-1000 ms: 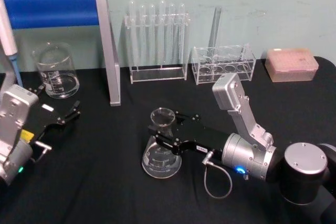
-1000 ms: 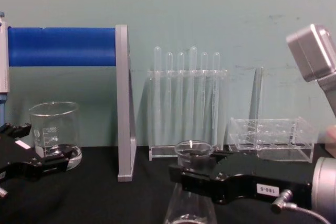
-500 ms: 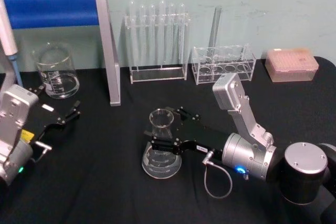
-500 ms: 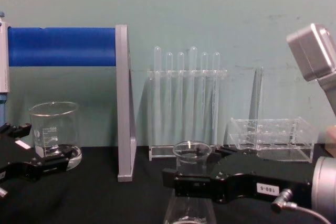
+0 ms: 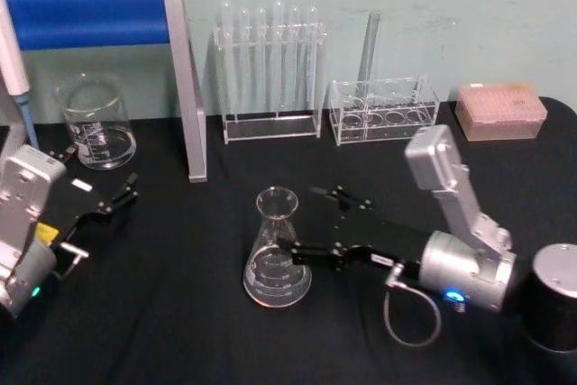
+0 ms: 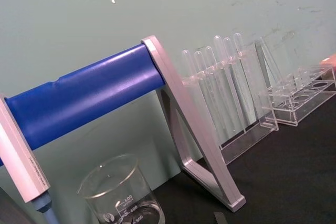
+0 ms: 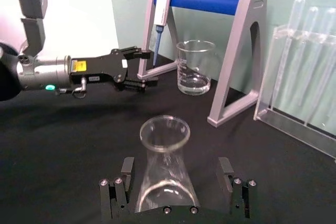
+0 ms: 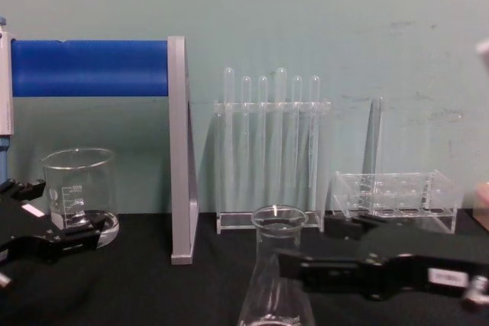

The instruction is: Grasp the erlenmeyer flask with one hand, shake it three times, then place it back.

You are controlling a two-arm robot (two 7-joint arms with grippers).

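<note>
- Erlenmeyer flask point(image 5: 276, 250) stands upright on the black tabletop point(image 5: 180, 313), centre front, well clear of the test tube rack point(image 5: 270, 78) and the beaker point(image 5: 95, 123) at the back.
- Right gripper point(image 5: 302, 223) sits level with the flask on its right side, jaws spread wide. Right wrist view shows one finger either side of the glass body with a gap on both sides — not touching, holding nothing.
- Left gripper point(image 5: 122, 194) is parked at the left edge near the beaker, jaws fully open, empty.
- Step in hand, my read: flask is on the tabletop and not gripped — either just before the grasp or just after set-down; these frames alone don't settle which.
- If the grasp is ahead: close on the neck or upper cone, keep the jaws centred so the flask doesn't tip, then lift clear for the shake.
- If it's the release: back straight out along the arm's axis without clipping the cone.
- Risk: smooth glass, tapered wall — jaws could slide upward on closing.
</note>
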